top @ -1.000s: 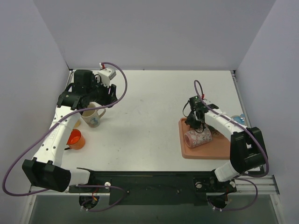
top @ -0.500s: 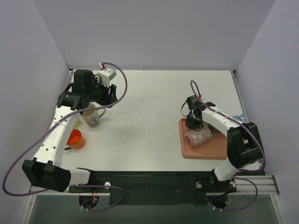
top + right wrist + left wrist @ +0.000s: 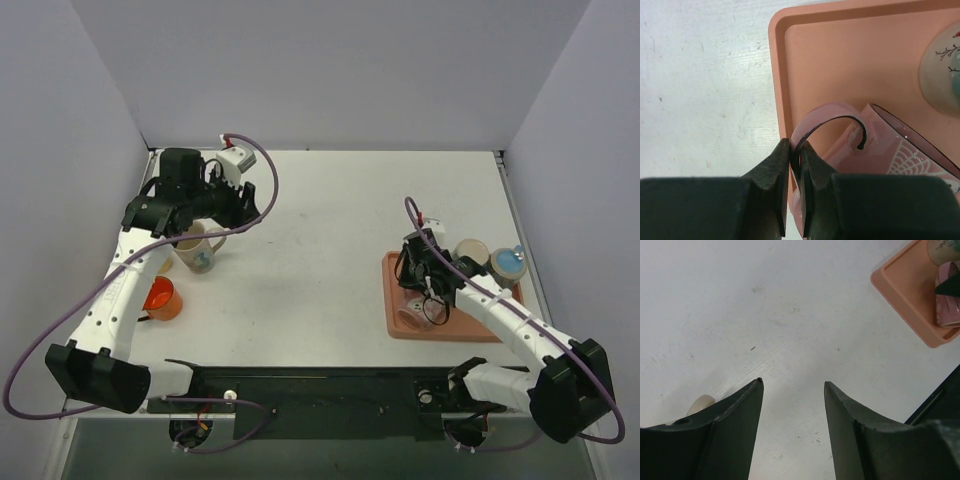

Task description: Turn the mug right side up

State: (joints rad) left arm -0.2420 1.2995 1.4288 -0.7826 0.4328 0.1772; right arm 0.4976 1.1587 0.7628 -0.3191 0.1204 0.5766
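Observation:
The pink mug (image 3: 410, 314) with a white web pattern rests tilted on the salmon tray (image 3: 480, 328) at the right. My right gripper (image 3: 425, 290) is shut on the mug's handle. In the right wrist view the right gripper (image 3: 796, 150) pinches the thin pink handle loop (image 3: 825, 112), with the mug body (image 3: 905, 160) to its right over the tray (image 3: 777, 75). My left gripper (image 3: 250, 205) hovers open over the table at the far left. The left wrist view shows the left gripper (image 3: 792, 382) holding nothing, with the tray (image 3: 900, 285) and mug (image 3: 947, 305) far off.
A cream mug with a blue print (image 3: 200, 252) stands under the left arm, and an orange cup (image 3: 160, 297) sits nearer the left edge. At the back of the tray stand a beige cup (image 3: 470, 252) and a blue-topped cup (image 3: 510, 262). A cream painted mug (image 3: 942, 70) sits close to the pink one.
My right gripper closed on the mug's handle. The right arm swung its elbow out to the near right, turning the mug and uncovering two cups at the back of the tray. The left gripper shifted slightly right.

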